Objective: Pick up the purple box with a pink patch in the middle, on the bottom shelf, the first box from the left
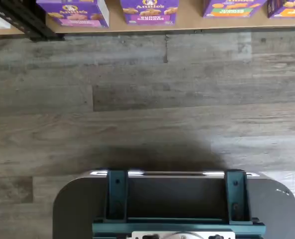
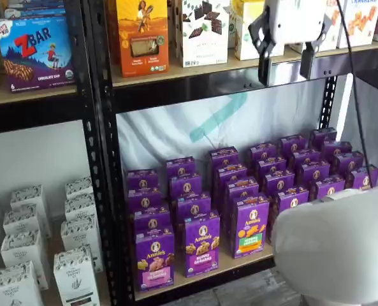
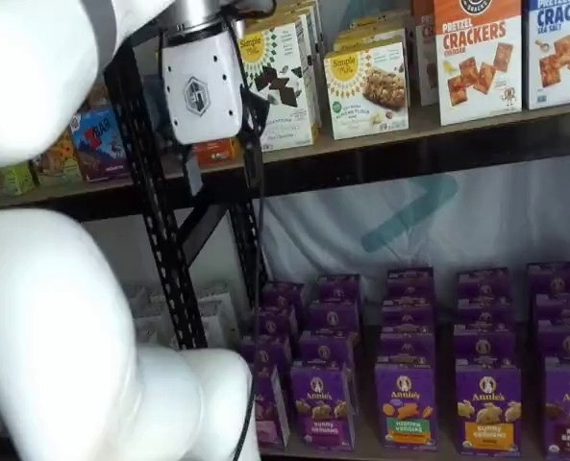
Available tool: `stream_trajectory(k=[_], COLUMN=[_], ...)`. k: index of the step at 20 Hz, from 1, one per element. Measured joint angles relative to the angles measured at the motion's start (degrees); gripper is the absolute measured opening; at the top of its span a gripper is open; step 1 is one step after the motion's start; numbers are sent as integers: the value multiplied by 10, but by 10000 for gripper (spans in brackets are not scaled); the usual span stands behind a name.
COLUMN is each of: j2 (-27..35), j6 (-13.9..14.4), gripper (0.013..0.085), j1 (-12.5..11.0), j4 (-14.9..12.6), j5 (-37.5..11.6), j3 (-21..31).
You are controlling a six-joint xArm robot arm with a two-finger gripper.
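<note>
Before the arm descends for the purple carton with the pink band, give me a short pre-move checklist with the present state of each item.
1. White gripper with black fingers open: ok, a wide gap shows between the fingers.
2. Fingers empty: ok, nothing held.
3. Purple Annie's carton with pink band upright at the front of the pale wooden bottom shelf: ok.
4. Target distinct from neighbours: ok, the purple-label carton stands beside it, then the green-and-orange one.
5. Gripper at target level: not ok, it hangs up by the higher shelf.
6. Gap beside the target wide enough for a finger: cannot tell.
</note>
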Motion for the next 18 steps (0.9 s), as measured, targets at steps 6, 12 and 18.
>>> stream_trajectory(k=[6, 12, 18], j2=[-4, -2, 21], j6=[3, 12, 18], gripper=[850, 850, 850], j1=[0, 12, 22], j4=[15, 15, 20], j5=[-56, -125, -195], j3=[73, 139, 196])
